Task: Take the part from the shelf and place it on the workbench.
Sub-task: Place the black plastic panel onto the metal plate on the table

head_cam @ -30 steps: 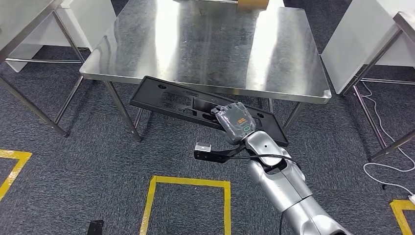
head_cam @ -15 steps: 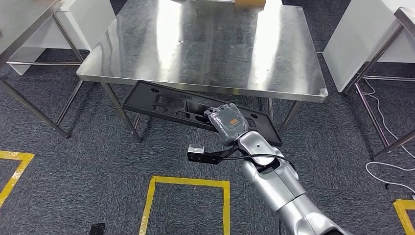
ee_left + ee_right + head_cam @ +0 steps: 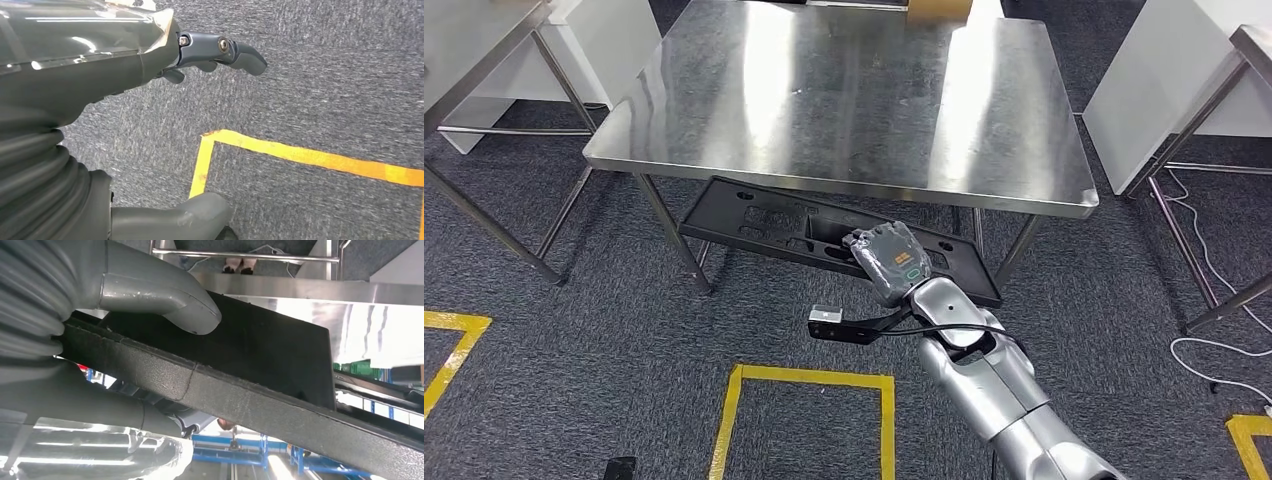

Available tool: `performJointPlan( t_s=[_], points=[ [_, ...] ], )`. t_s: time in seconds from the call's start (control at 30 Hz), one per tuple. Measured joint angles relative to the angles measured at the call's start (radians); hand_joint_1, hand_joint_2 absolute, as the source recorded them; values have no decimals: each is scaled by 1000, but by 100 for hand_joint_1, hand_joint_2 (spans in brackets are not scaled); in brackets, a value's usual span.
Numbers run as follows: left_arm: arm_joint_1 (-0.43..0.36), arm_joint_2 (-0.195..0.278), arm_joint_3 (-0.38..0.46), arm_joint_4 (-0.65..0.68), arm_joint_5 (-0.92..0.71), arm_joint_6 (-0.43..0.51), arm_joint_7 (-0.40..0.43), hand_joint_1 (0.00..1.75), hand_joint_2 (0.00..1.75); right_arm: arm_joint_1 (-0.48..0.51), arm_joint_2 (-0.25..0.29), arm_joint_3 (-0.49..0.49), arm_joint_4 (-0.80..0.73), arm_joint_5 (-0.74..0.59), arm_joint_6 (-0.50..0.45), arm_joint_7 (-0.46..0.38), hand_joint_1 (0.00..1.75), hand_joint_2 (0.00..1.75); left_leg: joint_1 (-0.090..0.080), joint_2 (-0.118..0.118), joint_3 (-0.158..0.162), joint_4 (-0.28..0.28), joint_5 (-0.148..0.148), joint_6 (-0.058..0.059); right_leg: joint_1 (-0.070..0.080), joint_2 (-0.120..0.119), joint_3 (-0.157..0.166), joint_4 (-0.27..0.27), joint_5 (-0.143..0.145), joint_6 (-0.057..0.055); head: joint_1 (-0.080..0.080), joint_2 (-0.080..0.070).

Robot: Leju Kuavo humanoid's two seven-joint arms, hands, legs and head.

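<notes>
1. Leftmost, the left hand [image 3: 115, 60] hangs over dark grey carpet [image 3: 325, 90] crossed by yellow tape [image 3: 300, 155]; its dark fingers [image 3: 235, 50] are loosely curled and its thumb stands apart, holding nothing.
2. Next, the steel workbench [image 3: 844, 90] fills the upper middle of the head view, its top shiny and reflective.
3. Below its near edge hangs the part [image 3: 764, 215], a long flat black panel with cut-out openings, held clear of the floor and in front of the bench top.
4. Its long axis runs from the left, near the bench's front left leg, across to the right, sloping down toward the right end; its broad face tilts up toward the camera.
5. The right hand [image 3: 889, 262] grips the part right of its middle, the back of the hand facing up.
6. Seen from the right wrist, the thick grey thumb [image 3: 165, 295] lies across the part's [image 3: 260, 355] textured face while the darker fingers [image 3: 165, 417] wrap beneath its edge, so the panel sits pinched between them.
</notes>
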Motion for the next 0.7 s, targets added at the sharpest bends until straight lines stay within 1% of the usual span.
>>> performJointPlan(
  t_s=[0.03,0.07,0.1,0.13,0.17,0.2,0.23,0.27,0.3,0.33,0.37,0.4,0.43,0.47,0.5,0.53,0.57,0.6,0.63,0.67,0.7],
  points=[
    [0,1,0,0,0,0,-1,0,175,0,0,0,0,0,0,0,175,175,-1,-1,0,5,-8,-7,0,1,21,-39,11,-5,0,0],
    [0,1,0,0,0,0,-1,0,175,0,0,0,0,1,0,1,175,175,-2,-2,-1,8,-15,-14,2,2,30,-52,12,-16,0,0],
    [1,2,0,0,0,0,-2,0,175,1,0,1,0,1,0,1,175,175,-2,-2,0,8,-21,-19,6,3,33,-51,8,-28,-1,0],
    [1,2,0,0,0,1,-3,0,175,1,0,1,0,2,0,2,175,175,0,-2,2,8,-26,-25,5,2,34,-50,5,-40,-2,0],
    [1,1,0,0,0,1,-3,0,175,1,0,0,-1,2,0,2,175,175,2,2,3,12,-30,-29,4,2,39,-51,2,-48,-2,0],
    [1,1,0,0,0,2,-3,0,175,1,1,0,-1,2,0,2,175,175,3,12,-4,31,-39,-35,2,2,47,-52,-3,-57,-4,0],
    [0,1,0,0,0,2,-3,0,175,0,1,0,-1,2,0,2,175,175,5,24,-24,72,-54,-40,1,0,57,-53,-9,-65,-6,0],
    [-1,2,0,0,0,3,-3,0,175,1,1,0,-1,2,0,2,175,175,5,36,-58,133,-73,-44,1,-1,67,-53,-17,-71,-8,0],
    [-1,2,0,0,0,4,-2,0,175,1,1,0,-1,2,0,1,175,175,6,45,-100,204,-94,-48,3,-3,77,-53,-26,-76,-10,0],
    [0,2,0,0,0,5,-2,0,175,2,1,1,0,3,0,0,175,175,6,48,-146,267,-106,-50,4,-4,88,-53,-36,-78,-9,0],
    [2,2,0,0,0,6,-1,0,175,4,0,1,1,3,0,-1,175,175,6,50,-180,303,-100,-50,6,-5,99,-53,-47,-78,-10,0],
    [3,2,0,0,0,7,-1,0,175,5,0,1,3,2,0,-2,175,175,6,50,-195,298,-70,-47,7,-5,114,-53,-59,-77,-10,0],
    [5,2,0,0,0,8,-1,0,175,6,0,1,3,2,0,-3,175,175,5,50,-191,251,-19,-42,8,-6,134,-54,-74,-76,-9,0],
    [6,2,0,0,0,9,-1,0,175,5,1,1,4,2,0,-3,175,175,3,52,-169,180,35,-35,8,-7,153,-55,-88,-74,-9,0],
    [7,3,1,0,0,9,-1,0,175,4,1,1,4,2,0,-4,175,175,-2,56,-145,119,73,-27,8,-8,168,-59,-101,-71,-9,0],
    [7,3,0,1,0,10,-1,0,175,3,2,1,5,2,-1,-4,175,175,-8,59,-122,73,90,-18,10,-9,180,-66,-111,-66,-9,0],
    [6,3,0,1,0,10,-2,0,175,2,2,0,5,2,-1,-4,175,175,-14,63,-106,49,83,-9,11,-10,187,-76,-117,-61,-10,0],
    [5,3,0,1,0,10,-2,0,175,1,2,0,5,2,-2,-5,175,175,-20,64,-95,40,66,0,13,-11,194,-82,-117,-53,-11,0],
    [5,3,0,0,0,10,-2,0,175,0,2,0,5,1,-3,-5,175,175,-22,63,-82,25,53,9,16,-12,203,-83,-113,-42,-11,0],
    [6,3,1,0,0,10,-2,0,175,-1,2,-1,5,1,-4,-4,175,175,-20,61,-66,12,43,15,18,-12,203,-72,-107,-32,-11,0],
    [7,2,1,0,-1,10,-2,0,175,-2,1,-2,5,-1,-5,-3,175,175,-19,57,-48,-1,35,21,20,-12,194,-42,-97,-21,-10,0]
  ],
)
